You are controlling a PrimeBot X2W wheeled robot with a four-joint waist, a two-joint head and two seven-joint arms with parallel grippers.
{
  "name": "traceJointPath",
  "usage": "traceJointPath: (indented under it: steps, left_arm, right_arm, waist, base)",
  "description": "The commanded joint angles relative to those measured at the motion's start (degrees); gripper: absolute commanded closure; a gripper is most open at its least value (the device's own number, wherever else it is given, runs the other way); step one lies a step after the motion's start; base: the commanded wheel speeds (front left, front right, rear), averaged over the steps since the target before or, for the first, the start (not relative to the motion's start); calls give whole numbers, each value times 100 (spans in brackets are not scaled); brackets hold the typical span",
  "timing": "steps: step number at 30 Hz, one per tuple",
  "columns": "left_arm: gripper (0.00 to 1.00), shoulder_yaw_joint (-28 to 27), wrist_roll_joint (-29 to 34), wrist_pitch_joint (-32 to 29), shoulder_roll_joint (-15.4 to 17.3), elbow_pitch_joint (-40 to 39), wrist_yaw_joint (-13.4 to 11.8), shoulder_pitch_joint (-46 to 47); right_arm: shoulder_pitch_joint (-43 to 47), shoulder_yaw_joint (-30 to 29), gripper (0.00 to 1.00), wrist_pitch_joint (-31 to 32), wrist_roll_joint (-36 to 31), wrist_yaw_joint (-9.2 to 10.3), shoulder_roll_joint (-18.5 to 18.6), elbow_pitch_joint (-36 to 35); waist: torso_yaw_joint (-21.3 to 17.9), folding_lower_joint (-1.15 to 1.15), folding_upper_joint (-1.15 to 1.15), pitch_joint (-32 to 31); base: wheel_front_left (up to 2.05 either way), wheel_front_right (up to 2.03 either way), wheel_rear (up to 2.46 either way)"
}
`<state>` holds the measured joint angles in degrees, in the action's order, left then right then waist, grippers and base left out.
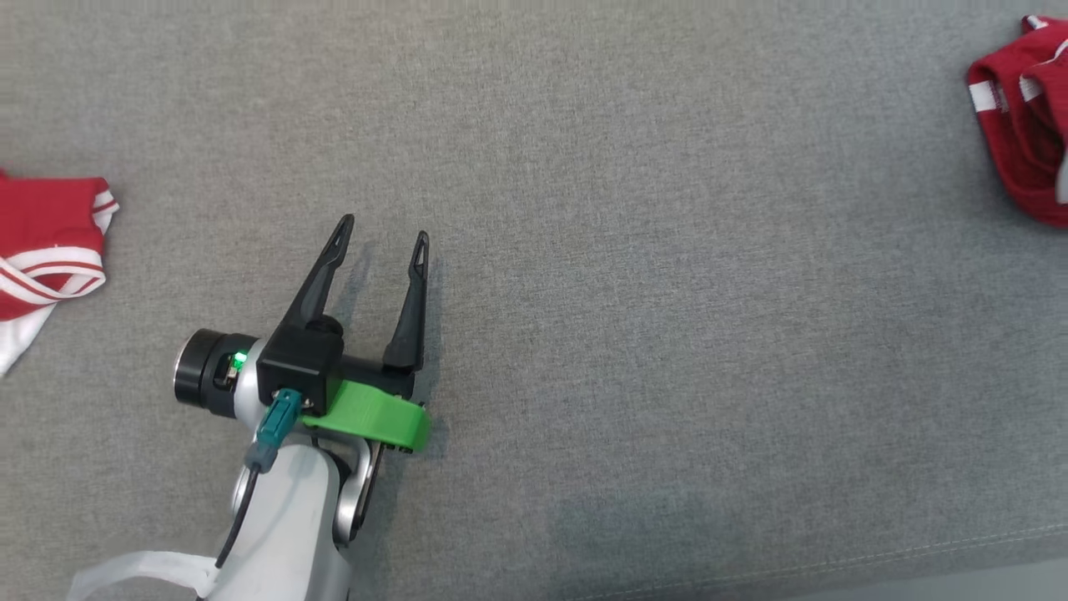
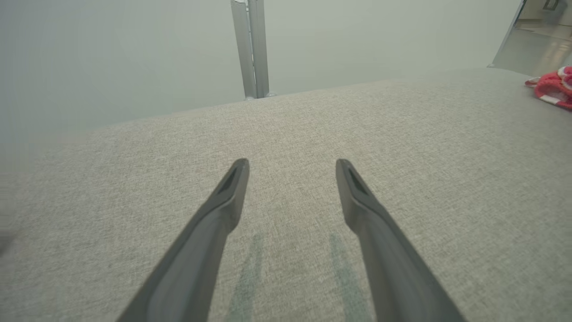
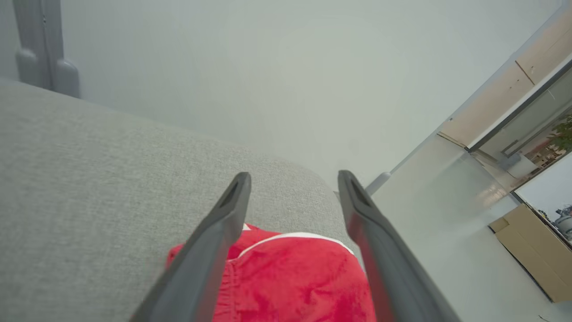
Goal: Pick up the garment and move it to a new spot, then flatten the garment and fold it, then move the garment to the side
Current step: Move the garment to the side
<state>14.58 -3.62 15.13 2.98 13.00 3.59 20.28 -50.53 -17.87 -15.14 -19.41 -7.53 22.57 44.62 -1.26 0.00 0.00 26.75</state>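
The left tool [image 1: 384,229] hangs low over the bare grey fabric of the worktop [image 1: 667,334], left of centre and on the near side, with its two dark fingers spread apart and nothing between them; in its own wrist view the left tool [image 2: 292,165] points across open fabric towards a metal post [image 2: 252,49] at the far edge. The red garment [image 1: 1022,125] with white trim lies bunched at the far right of the worktop, well apart from the left tool. In the right wrist view, the right tool [image 3: 293,176] sits directly above it with its fingers wide apart, the red cloth [image 3: 295,277] showing between and beneath them, close to the worktop's rounded edge; neither finger visibly pinches it. A second red-and-white garment [image 1: 50,242] lies at the left edge.
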Motion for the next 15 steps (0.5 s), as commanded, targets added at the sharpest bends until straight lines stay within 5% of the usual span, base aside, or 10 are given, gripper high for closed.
traceJointPath:
  steps: [1,7,15]
  left_arm:
    - [0,-42,-69,-1,7,34,-35,-143]
    - [0,-76,-253,-1,0,106,-92,-395]
    - [0,-282,-489,-1,1,211,-217,-761]
  right_arm:
    - [268,329,0,1,328,9,-162,-262]
    - [998,1312,0,1,1499,9,-606,-1080]
    - [2078,1924,0,1,2480,9,-982,-1779]
  waist:
    - [-32,0,0,-506]
    - [-7,0,0,-1034]
    - [85,0,0,-1607]
  base:
    - [0,0,0]
    - [0,0,0]
    - [0,0,0]
